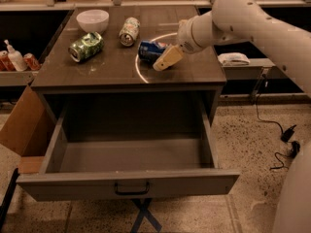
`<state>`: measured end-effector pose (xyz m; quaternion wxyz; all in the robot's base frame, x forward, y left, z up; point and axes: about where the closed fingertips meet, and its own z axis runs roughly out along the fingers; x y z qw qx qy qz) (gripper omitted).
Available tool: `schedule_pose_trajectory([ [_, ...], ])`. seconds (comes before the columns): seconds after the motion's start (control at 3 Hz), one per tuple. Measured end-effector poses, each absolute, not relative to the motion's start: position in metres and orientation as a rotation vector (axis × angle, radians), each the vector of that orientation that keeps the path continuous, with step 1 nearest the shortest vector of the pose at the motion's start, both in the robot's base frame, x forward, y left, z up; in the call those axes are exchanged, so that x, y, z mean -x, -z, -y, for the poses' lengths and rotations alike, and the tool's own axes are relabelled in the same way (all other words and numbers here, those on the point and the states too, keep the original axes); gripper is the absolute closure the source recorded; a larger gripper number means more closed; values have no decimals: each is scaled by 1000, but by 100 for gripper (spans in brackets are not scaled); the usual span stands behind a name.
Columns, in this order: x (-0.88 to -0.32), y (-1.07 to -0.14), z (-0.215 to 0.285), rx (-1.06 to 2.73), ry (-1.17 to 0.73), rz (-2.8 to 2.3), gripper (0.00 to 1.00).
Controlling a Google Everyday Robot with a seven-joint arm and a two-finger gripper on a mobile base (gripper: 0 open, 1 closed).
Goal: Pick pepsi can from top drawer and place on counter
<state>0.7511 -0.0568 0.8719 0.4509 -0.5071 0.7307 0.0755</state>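
The pepsi can (148,50) lies on its side, low at the middle of the counter (109,73), beside the white arc (137,67). I cannot tell whether it rests on the surface. My gripper (159,57) reaches in from the right and is open at the can's right end, with one beige finger (167,58) in front of it. The top drawer (129,182) is pulled fully open below the counter. Its inside is empty, and its bar handle (131,188) is at the front.
A green-patterned can (86,46), a pale green-and-white can (129,31) and a white bowl (93,20) are on the counter's left and back. A cardboard box (23,125) stands left of the drawer. Cables (286,140) lie on the floor at right.
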Motion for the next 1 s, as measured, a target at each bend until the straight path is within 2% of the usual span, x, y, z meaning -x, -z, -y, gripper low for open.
schedule_pose_trajectory([
  [0.33, -750, -871, 57, 1252, -186, -1807, 0],
  [1.0, -709, -890, 82, 1222, -126, -1817, 0],
])
